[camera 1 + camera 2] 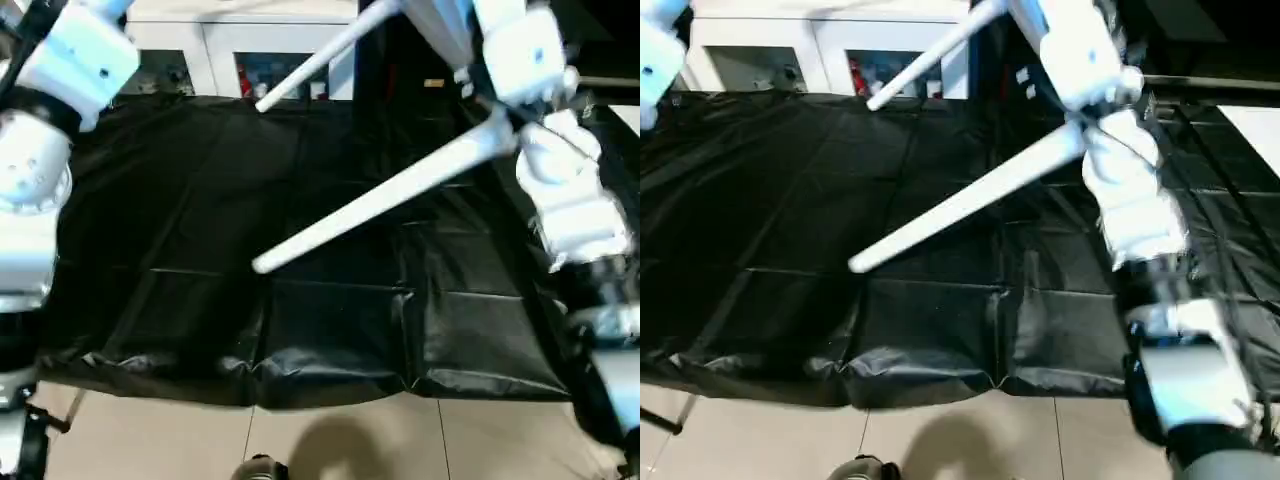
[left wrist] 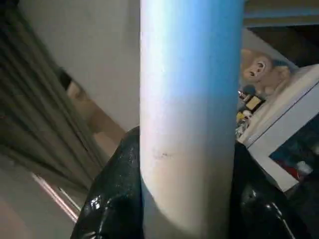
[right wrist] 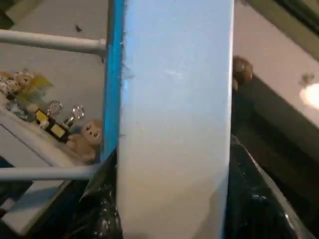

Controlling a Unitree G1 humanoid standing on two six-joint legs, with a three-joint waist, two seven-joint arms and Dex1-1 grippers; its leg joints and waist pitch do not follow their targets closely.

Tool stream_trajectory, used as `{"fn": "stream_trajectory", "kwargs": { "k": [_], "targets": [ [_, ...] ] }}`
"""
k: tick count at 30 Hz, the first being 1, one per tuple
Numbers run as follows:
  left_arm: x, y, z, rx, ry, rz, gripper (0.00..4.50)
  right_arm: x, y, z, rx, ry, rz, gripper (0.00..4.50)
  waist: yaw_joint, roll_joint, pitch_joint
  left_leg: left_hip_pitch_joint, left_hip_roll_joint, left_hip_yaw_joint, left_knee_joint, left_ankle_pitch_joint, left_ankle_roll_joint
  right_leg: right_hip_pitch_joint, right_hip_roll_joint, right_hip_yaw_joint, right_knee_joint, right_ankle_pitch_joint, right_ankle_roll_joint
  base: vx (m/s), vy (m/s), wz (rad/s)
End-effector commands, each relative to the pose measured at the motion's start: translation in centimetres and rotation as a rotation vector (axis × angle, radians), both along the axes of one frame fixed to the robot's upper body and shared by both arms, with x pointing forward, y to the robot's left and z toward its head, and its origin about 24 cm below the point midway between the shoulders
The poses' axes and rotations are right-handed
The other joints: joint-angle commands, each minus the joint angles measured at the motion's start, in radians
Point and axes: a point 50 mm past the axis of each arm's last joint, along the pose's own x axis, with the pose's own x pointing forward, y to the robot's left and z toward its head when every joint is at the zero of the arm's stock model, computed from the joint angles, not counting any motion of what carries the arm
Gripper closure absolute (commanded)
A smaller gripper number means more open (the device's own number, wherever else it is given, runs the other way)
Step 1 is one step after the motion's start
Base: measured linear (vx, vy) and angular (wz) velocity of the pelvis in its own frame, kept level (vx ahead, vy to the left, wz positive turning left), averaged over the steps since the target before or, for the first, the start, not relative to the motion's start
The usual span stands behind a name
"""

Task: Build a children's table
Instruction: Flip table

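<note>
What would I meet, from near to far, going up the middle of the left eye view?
Tiled floor → front edge of the black sheet → tip of the nearer white leg → tip of the farther white leg → white glass-door cabinet.

White table legs [image 1: 390, 195] over a glossy black sheet [image 1: 200, 220].

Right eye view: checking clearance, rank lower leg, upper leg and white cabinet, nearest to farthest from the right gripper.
1. lower leg, alongside, slanting down-left.
2. upper leg, higher up.
3. white cabinet, at the back.
</note>
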Motion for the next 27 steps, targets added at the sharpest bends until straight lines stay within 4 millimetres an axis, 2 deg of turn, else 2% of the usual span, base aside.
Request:
{"fn": "stream_trajectory", "kwargs": {
  "k": [1, 5, 6, 7, 8, 10, 11, 12, 13, 14, 17, 18, 20, 24, 27],
  "targets": [
    [0.9, 0.6, -3.9, -0.073, 0.162, 0.016, 2.88, -2.7, 2.3, 5.4, -0.054, -0.292, 0.148, 2.99, -0.001, -0.014, -0.088, 0.041, 0.028, -0.009, -0.051, -0.107, 0.019, 0.048, -0.039, 0.026, -0.059, 0.050, -0.219, 0.000, 0.000, 0.00],
    [0.7, 1.1, -6.9, -0.159, 0.227, 0.043, 2.91, -2.8, 3.3, 6.5, -0.098, -0.322, 0.180, 3.03, -0.001, -0.022, -0.084, 0.047, 0.032, -0.008, -0.055, -0.158, 0.017, 0.041, -0.039, 0.027, -0.067, -0.004, -0.210, 0.000, 0.000, 0.00],
    [0.6, 1.1, -7.3, -0.170, 0.238, 0.044, 2.91, -2.8, 3.4, 6.6, -0.105, -0.325, 0.183, 3.03, -0.001, -0.020, -0.082, 0.048, 0.032, -0.009, -0.058, -0.178, 0.012, 0.040, -0.039, 0.026, -0.069, -0.030, -0.206, 0.000, 0.000, 0.00],
    [0.7, 1.2, -8.3, -0.198, 0.269, 0.043, 2.91, -2.8, 3.7, 6.8, -0.123, -0.336, 0.192, 3.03, 0.002, -0.019, -0.083, 0.053, 0.034, -0.008, -0.058, -0.192, 0.008, 0.036, -0.040, 0.028, -0.071, -0.046, -0.200, 0.000, 0.000, 0.00],
    [0.7, 1.1, -9.5, -0.212, 0.303, 0.039, 2.91, -2.9, 4.0, 7.1, -0.145, -0.349, 0.199, 3.04, 0.001, -0.020, -0.082, 0.052, 0.033, -0.008, -0.059, -0.201, 0.005, 0.035, -0.040, 0.028, -0.072, -0.053, -0.201, 0.000, 0.000, 0.00],
    [0.7, 0.9, -10.7, -0.225, 0.341, 0.031, 2.91, -3.1, 4.3, 7.4, -0.164, -0.361, 0.205, 3.04, 0.005, -0.021, -0.081, 0.060, 0.034, -0.008, -0.062, -0.244, -0.007, 0.030, -0.041, 0.030, -0.078, -0.101, -0.186, 0.000, 0.000, 0.00],
    [0.7, 0.9, -10.7, -0.225, 0.341, 0.031, 2.91, -3.1, 4.3, 7.4, -0.164, -0.361, 0.205, 3.06, 0.006, -0.020, -0.080, 0.061, 0.035, -0.008, -0.063, -0.252, -0.009, 0.027, -0.041, 0.030, -0.079, -0.109, -0.183, 0.000, 0.000, 0.00],
    [0.6, 0.8, -11.9, -0.245, 0.387, 0.026, 2.91, -3.3, 4.7, 7.7, -0.181, -0.377, 0.213, 3.06, 0.010, -0.017, -0.078, 0.064, 0.036, -0.009, -0.066, -0.277, -0.018, 0.025, -0.041, 0.030, -0.082, -0.131, -0.174, 0.000, 0.000, 0.00],
    [0.6, 0.8, -11.9, -0.245, 0.387, 0.026, 2.91, -3.3, 4.7, 7.7, -0.181, -0.377, 0.213, 3.06, 0.012, -0.015, -0.078, 0.065, 0.036, -0.011, -0.068, -0.300, -0.028, 0.024, -0.041, 0.030, -0.083, -0.145, -0.165, 0.000, 0.000, 0.00],
    [0.6, 0.6, -13.3, -0.269, 0.444, 0.021, 2.92, -3.6, 5.0, 8.2, -0.197, -0.394, 0.218, 3.07, 0.012, -0.017, -0.078, 0.067, 0.037, -0.011, -0.070, -0.312, -0.033, 0.022, -0.040, 0.030, -0.084, -0.151, -0.160, 0.000, 0.000, 0.00],
    [0.7, -0.2, -14.8, -0.260, 0.501, -0.002, 2.92, -4.0, 5.2, 8.8, -0.219, -0.423, 0.217, 3.08, 0.014, -0.017, -0.073, 0.077, 0.035, -0.011, -0.073, -0.409, -0.055, 0.011, -0.043, 0.033, -0.097, -0.241, -0.141, 0.000, 0.000, 0.00],
    [0.7, -0.5, -15.2, -0.253, 0.517, -0.014, 2.92, -4.1, 5.3, 9.0, -0.227, -0.432, 0.215, 3.08, 0.014, -0.017, -0.073, 0.083, 0.037, -0.013, -0.076, -0.436, -0.063, 0.007, -0.043, 0.033, -0.099, -0.263, -0.131, 0.000, 0.000, 0.00],
    [0.8, -1.0, -15.6, -0.267, 0.534, -0.032, 2.92, -4.2, 5.3, 9.4, -0.236, -0.445, 0.212, 3.09, 0.014, -0.015, -0.073, 0.085, 0.038, -0.013, -0.079, -0.458, -0.071, 0.005, -0.043, 0.033, -0.100, -0.260, -0.124, 0.000, 0.000, 0.00],
    [1.4, -2.2, -16.2, -0.274, 0.560, -0.067, 2.93, -4.5, 5.0, 10.7, -0.264, -0.483, 0.189, 3.09, 0.014, -0.019, -0.072, 0.092, 0.036, -0.008, -0.079, -0.500, -0.076, -0.003, -0.046, 0.036, -0.108, -0.315, -0.104, 0.000, 0.000, 0.00],
    [1.7, -2.6, -16.0, -0.269, 0.551, -0.076, 2.93, -4.7, 4.7, 11.6, -0.279, -0.507, 0.165, 3.13, 0.012, -0.019, -0.070, 0.088, 0.037, -0.011, -0.083, -0.528, -0.087, -0.004, -0.048, 0.038, -0.111, -0.358, -0.088, 0.000, 0.000, 0.00]
  ]
}}
